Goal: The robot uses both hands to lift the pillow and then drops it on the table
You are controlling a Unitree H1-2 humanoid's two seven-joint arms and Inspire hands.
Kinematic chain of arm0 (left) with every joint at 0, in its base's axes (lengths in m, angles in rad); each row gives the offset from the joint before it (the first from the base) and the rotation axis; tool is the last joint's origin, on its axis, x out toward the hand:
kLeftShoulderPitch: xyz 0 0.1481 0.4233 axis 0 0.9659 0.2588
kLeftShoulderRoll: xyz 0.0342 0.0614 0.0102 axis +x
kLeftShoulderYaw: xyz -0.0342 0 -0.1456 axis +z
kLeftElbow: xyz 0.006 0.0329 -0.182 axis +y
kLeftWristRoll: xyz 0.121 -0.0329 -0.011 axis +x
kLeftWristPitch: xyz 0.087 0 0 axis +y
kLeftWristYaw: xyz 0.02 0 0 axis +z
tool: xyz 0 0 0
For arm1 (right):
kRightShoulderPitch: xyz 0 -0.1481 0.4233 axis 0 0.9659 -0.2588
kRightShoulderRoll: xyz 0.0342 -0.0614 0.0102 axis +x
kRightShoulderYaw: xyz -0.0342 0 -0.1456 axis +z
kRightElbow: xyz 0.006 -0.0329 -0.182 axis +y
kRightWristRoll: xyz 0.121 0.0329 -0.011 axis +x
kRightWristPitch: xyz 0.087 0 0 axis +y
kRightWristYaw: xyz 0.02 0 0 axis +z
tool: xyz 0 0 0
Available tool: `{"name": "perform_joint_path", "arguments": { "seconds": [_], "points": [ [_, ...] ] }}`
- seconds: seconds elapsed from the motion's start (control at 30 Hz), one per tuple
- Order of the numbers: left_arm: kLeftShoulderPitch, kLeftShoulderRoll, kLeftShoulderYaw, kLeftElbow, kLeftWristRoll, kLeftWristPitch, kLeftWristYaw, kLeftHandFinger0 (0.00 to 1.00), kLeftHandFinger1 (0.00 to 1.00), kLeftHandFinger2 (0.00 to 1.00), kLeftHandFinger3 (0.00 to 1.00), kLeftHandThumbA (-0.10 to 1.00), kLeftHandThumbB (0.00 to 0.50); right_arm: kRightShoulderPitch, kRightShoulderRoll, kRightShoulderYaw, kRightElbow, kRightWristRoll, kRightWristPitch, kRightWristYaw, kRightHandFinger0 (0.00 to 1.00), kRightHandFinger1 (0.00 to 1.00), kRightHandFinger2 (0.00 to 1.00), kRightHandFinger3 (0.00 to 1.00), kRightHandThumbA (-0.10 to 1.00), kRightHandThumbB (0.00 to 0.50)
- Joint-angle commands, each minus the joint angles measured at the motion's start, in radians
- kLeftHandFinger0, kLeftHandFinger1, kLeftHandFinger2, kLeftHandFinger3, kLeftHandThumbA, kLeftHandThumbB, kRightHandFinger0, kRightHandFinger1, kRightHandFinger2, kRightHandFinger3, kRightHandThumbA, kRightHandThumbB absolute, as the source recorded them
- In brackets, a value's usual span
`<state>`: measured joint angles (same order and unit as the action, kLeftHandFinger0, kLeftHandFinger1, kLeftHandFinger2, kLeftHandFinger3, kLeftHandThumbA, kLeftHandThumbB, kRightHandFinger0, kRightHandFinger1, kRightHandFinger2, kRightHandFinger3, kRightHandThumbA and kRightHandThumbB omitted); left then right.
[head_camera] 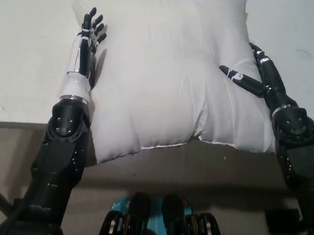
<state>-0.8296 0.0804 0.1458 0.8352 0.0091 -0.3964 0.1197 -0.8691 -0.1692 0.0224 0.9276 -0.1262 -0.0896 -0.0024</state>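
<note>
A large white pillow [160,79] lies on the white table [24,74], its near corners hanging over the front edge. My left hand [87,36] rests flat against the pillow's left edge with its fingers straight and spread, closed on nothing. My right hand [253,73] lies on the pillow's right side. Its thumb points across the fabric and its fingers run along the right edge. Neither hand is closed around the pillow.
The table's front edge [15,121] runs across the picture below the middle, with brown floor [158,172] beneath it. Bare white tabletop shows to the left and at the upper right of the pillow.
</note>
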Motion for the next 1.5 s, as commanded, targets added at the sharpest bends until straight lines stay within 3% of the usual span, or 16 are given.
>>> {"name": "perform_joint_path", "arguments": {
  "seconds": [0.0,0.03,0.07,0.37,0.47,0.5,0.53,0.6,0.7,0.77,0.87,0.97,1.07,1.17,1.47],
  "points": [
    [-0.011,0.03,-0.022,-0.079,0.026,0.009,0.011,1.0,1.0,1.0,1.0,1.0,0.112,0.013,-0.01,0.003,-0.01,-0.003,-0.007,-0.016,1.0,1.0,1.0,1.0,1.0,0.314],
    [-0.011,0.029,-0.023,-0.08,0.026,0.01,0.011,1.0,1.0,1.0,1.0,1.0,0.112,0.014,-0.01,0.003,-0.011,-0.003,-0.007,-0.016,1.0,1.0,1.0,1.0,1.0,0.314],
    [-0.01,0.046,-0.033,-0.121,0.039,0.005,0.006,1.0,1.0,1.0,1.0,1.0,0.077,0.015,-0.01,0.005,-0.007,-0.004,-0.008,-0.017,1.0,1.0,1.0,1.0,1.0,0.31],
    [-0.025,0.08,-0.048,-0.216,0.063,0.058,0.021,1.0,1.0,1.0,1.0,1.0,0.146,0.004,-0.013,0.01,0.017,-0.004,-0.021,-0.02,1.0,1.0,1.0,1.0,1.0,0.322],
    [-0.019,0.07,-0.047,-0.194,0.065,0.07,0.033,1.0,1.0,1.0,1.0,1.0,0.12,0.0,-0.013,0.009,0.023,-0.001,-0.034,-0.019,1.0,1.0,1.0,1.0,1.0,0.311],
    [-0.015,0.068,-0.05,-0.189,0.072,0.068,0.039,1.0,1.0,1.0,1.0,1.0,0.118,0.0,-0.014,0.009,0.025,-0.001,-0.034,-0.019,1.0,1.0,1.0,1.0,1.0,0.31],
    [-0.01,0.059,-0.049,-0.178,0.066,0.056,0.041,1.0,1.0,1.0,1.0,1.0,0.076,-0.001,-0.015,0.01,0.025,-0.002,-0.032,-0.019,1.0,1.0,1.0,1.0,1.0,0.312],
    [0.016,0.036,-0.055,-0.127,0.066,0.038,0.047,1.0,1.0,1.0,1.0,1.0,0.131,-0.004,-0.014,0.011,0.024,-0.003,-0.017,-0.019,1.0,1.0,1.0,1.0,1.0,0.326],
    [0.029,0.025,-0.069,-0.083,0.097,0.028,0.076,1.0,1.0,1.0,1.0,1.0,0.142,-0.007,-0.015,0.008,0.041,0.004,-0.034,-0.012,1.0,1.0,1.0,1.0,1.0,0.341],
    [0.036,0.012,-0.077,-0.009,0.102,-0.002,0.088,1.0,1.0,1.0,1.0,1.0,0.088,0.003,-0.016,0.006,0.025,0.008,-0.033,-0.009,1.0,1.0,1.0,1.0,1.0,0.319],
    [0.037,0.01,-0.09,0.079,0.117,-0.04,0.112,1.0,1.0,1.0,1.0,1.0,0.076,0.019,-0.015,0.004,0.006,0.011,-0.03,-0.008,1.0,1.0,1.0,1.0,1.0,0.298],
    [0.024,0.008,-0.095,0.145,0.111,-0.065,0.121,1.0,1.0,1.0,1.0,1.0,0.085,0.013,-0.021,0.0,0.027,0.016,-0.058,-0.01,1.0,1.0,1.0,1.0,1.0,0.309],
    [0.011,0.004,-0.099,0.195,0.098,-0.074,0.12,1.0,1.0,1.0,1.0,1.0,0.053,0.01,-0.026,-0.001,0.032,0.016,-0.066,-0.011,1.0,1.0,1.0,1.0,1.0,0.331],
    [0.009,0.0,-0.106,0.218,0.095,-0.074,0.125,1.0,1.0,1.0,1.0,1.0,0.05,0.014,-0.021,-0.009,0.028,0.03,-0.066,-0.003,1.0,1.0,1.0,1.0,1.0,0.31],
    [-0.003,-0.002,-0.116,0.268,0.092,-0.074,0.141,1.0,1.0,1.0,1.0,1.0,0.083,0.019,-0.023,-0.003,0.039,0.021,-0.065,-0.012,1.0,1.0,1.0,1.0,1.0,0.328]
  ]
}}
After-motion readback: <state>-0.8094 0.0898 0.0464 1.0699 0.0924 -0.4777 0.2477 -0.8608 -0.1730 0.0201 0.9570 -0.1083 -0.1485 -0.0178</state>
